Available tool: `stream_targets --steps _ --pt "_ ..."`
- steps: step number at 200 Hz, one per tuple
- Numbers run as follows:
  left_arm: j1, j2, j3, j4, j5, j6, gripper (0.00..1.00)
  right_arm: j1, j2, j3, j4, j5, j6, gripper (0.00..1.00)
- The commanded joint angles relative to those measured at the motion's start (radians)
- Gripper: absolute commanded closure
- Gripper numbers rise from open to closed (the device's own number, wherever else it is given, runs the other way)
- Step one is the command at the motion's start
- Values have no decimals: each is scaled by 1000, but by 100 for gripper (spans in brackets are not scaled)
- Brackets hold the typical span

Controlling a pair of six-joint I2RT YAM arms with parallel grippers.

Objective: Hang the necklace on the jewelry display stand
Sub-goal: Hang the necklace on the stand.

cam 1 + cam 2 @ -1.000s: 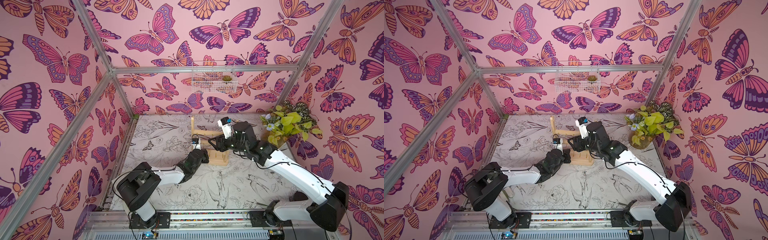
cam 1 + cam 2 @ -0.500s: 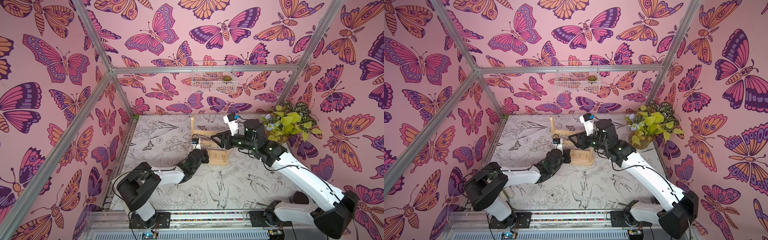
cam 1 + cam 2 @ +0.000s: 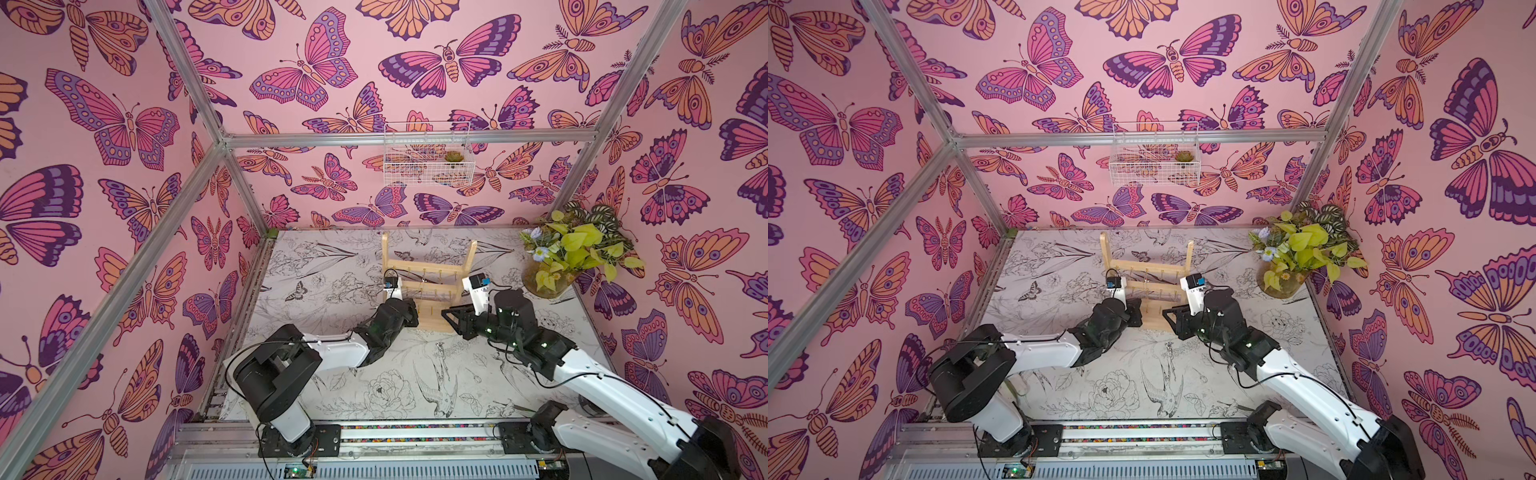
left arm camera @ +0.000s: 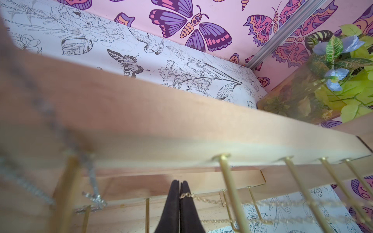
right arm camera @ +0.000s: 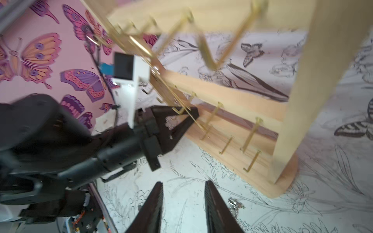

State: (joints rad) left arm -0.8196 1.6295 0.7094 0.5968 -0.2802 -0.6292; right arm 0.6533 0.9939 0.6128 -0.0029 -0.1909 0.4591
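Currently | left gripper [image 4: 179, 182]: fingers pressed together on the necklace [image 4: 203, 200] (fine gold chain) | right gripper [image 5: 182, 182]: fingers apart, empty | jewelry display stand [image 3: 430, 273]: upright between them

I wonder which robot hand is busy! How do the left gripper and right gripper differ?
The left gripper has its fingers pressed together; the right gripper has them apart. The left gripper pinches the necklace; the right gripper holds nothing. The left gripper is among the hooks of the jewelry display stand; the right gripper is clear of it. Both have black fingers.
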Motion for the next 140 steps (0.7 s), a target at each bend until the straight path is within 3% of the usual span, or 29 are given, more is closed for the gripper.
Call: stream_targets --steps 1,64,140 --pt "-7 -11 18 -29 7 11 100 39 34 -46 254 103 6 69" --pt "-19 -19 10 -35 7 2 100 125 226 -161 643 262 -20 73" --pt "-26 -41 2 -35 18 0 100 218 467 -137 901 437 -108 77"
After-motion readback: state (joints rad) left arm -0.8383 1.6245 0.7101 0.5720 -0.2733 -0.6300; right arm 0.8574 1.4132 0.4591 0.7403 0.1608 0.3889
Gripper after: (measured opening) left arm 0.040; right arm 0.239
